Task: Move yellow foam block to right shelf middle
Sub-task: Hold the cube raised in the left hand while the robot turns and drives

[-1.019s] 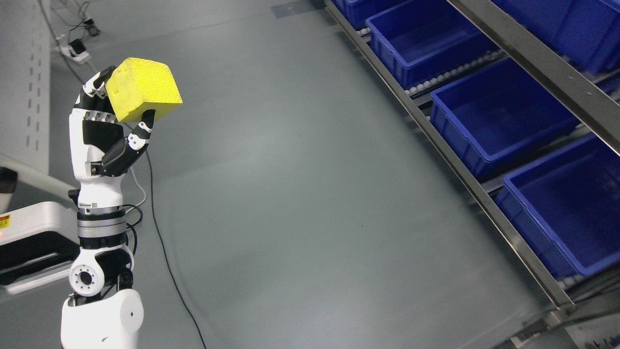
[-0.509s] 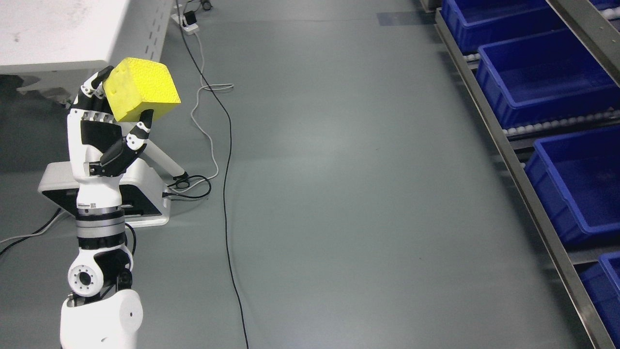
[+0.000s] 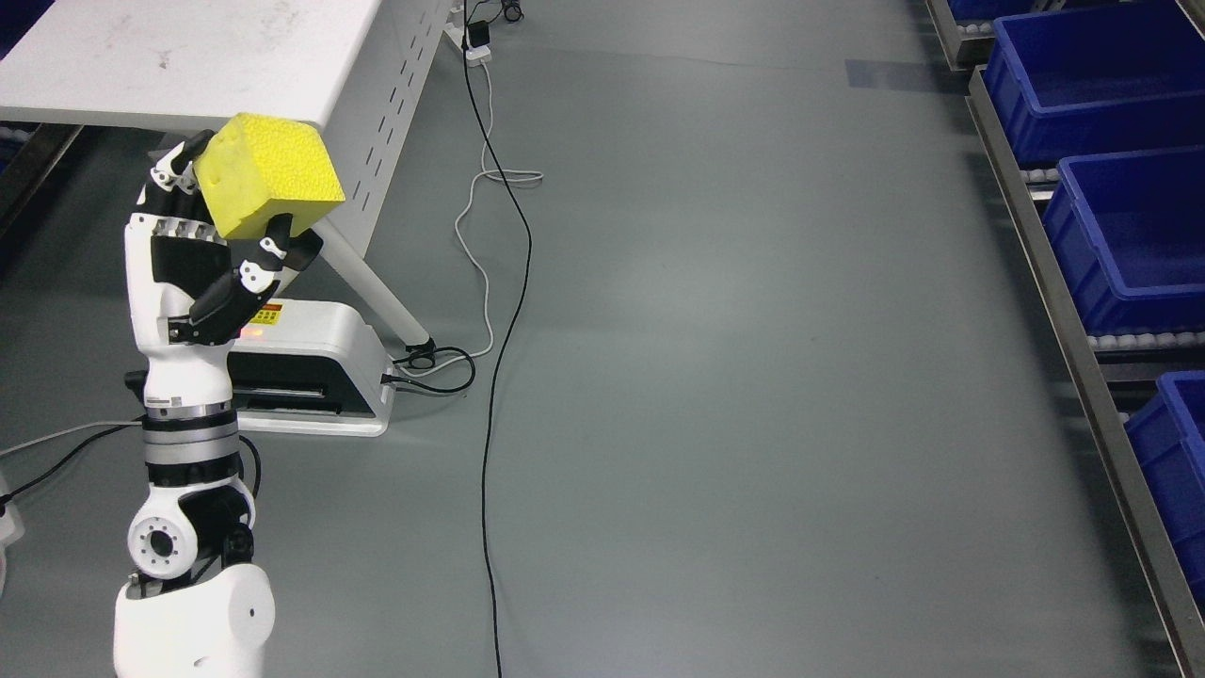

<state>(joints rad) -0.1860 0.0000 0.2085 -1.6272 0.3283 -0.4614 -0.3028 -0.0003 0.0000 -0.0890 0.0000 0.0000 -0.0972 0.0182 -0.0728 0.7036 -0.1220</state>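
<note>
Materials and surface finishes, head view.
Yellow foam block (image 3: 268,176): porous, pitted, matt. Left hand (image 3: 202,268): glossy white and black shells, probably plastic. Bins (image 3: 1130,235): smooth blue plastic. Shelf rail (image 3: 1064,311): brushed metal. Floor (image 3: 715,377): smooth grey, faint sheen. Worktop (image 3: 188,56): matt white, scuffed.
</note>
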